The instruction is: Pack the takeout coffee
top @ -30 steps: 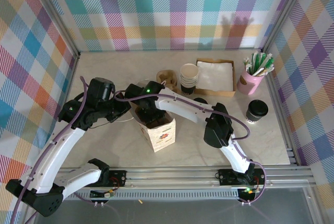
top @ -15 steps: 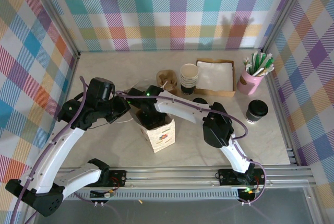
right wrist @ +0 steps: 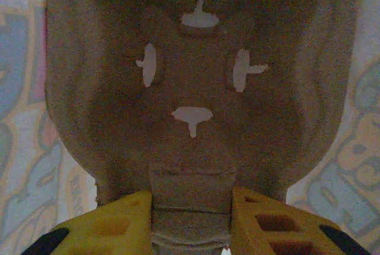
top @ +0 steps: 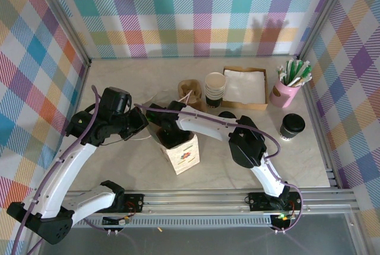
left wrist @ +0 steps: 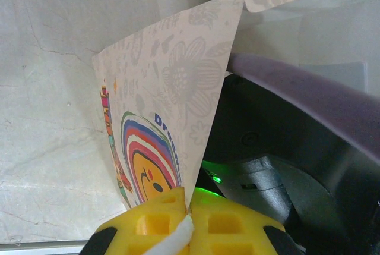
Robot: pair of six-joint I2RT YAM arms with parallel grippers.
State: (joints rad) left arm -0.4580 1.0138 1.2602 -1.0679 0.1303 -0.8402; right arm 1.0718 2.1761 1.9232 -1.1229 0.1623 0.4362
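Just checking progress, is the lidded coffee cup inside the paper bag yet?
No, the takeout coffee stands on the table at the right, well apart from the paper bag.

Left arm (top: 64,175) and right arm (top: 205,125): white links, black joints, purple cable (left wrist: 309,97) along each. Green LED (left wrist: 212,178) on right. Yellow gridded pincer fingers (left wrist: 157,222).

Paper bag (left wrist: 166,88), blue lettering "Drea", remaining letters hidden

Left hand (left wrist: 189,208), right hand (right wrist: 191,207): both clamped.
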